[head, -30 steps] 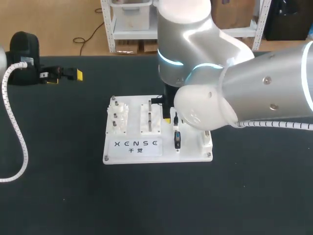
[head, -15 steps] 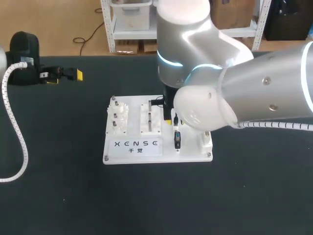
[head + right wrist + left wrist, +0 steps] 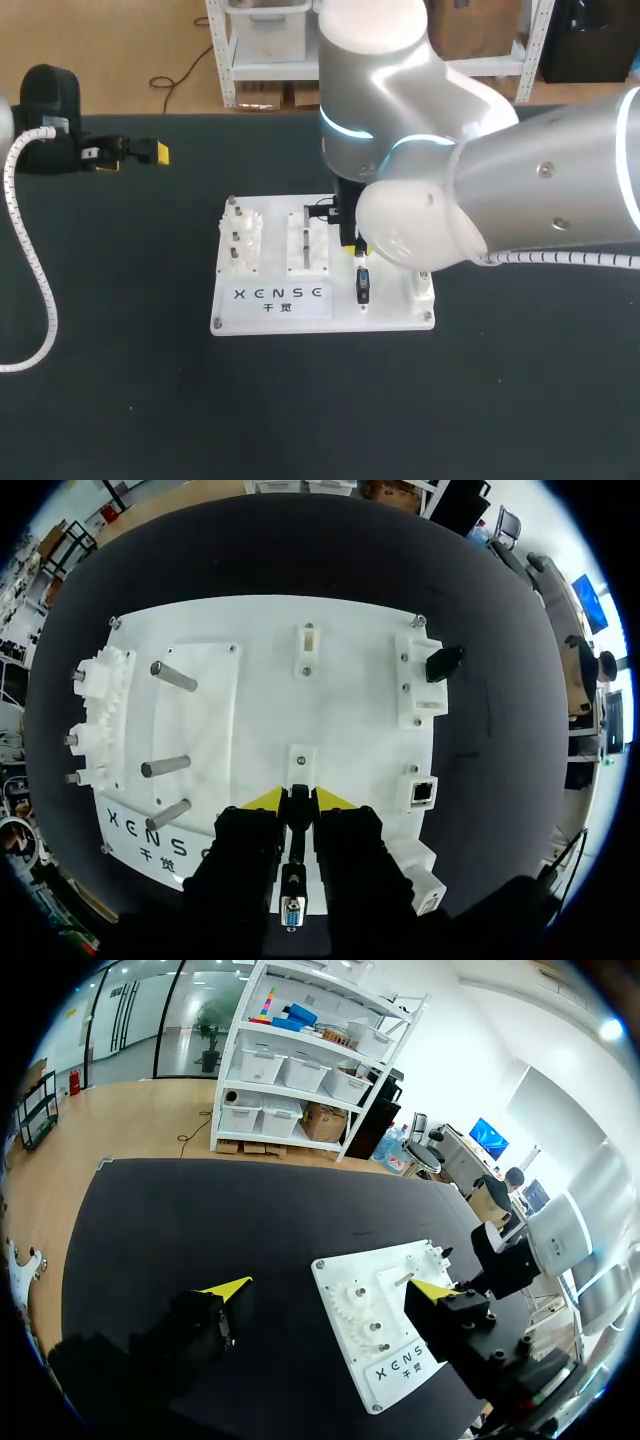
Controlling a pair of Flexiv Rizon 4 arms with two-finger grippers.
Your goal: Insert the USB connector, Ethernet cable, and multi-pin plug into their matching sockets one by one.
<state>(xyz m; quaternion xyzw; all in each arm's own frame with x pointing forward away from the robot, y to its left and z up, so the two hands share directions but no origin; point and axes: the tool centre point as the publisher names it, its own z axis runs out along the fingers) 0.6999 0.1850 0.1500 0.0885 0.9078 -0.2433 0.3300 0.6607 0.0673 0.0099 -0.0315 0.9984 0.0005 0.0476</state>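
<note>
Since a second ago our right tool has closed its fingers further over the flat white plastic board (image 3: 390, 315) (image 3: 350, 710), while the arm has stayed in place. Our left arm and the board have not moved.

Our right tool (image 3: 298, 802) (image 3: 355, 246) points straight down at the board. Its fingers are drawn close and press from both sides on a slim black plug (image 3: 297, 815); we cannot tell which of the connectors this is. Just ahead of the tips, in the board's middle, stands a small white socket block (image 3: 299, 763). Behind the tips, toward the board's near edge, a blue-faced multi-pin connector with a silver shell (image 3: 292, 910) (image 3: 363, 285) stands upright.

A square Ethernet-type socket (image 3: 422, 792) sits at the board's right edge, and a black plug in a white bracket (image 3: 440, 664) sits near its far right corner. Three metal pegs (image 3: 165, 768) and a white toothed block (image 3: 98, 715) line the board's left side.

The board lies in the middle of the black tabletop (image 3: 520, 420). Our left tool (image 3: 135, 158) (image 3: 330, 1290) is by the tabletop's far left corner, well apart from the board, with its fingers spread wide.
</note>
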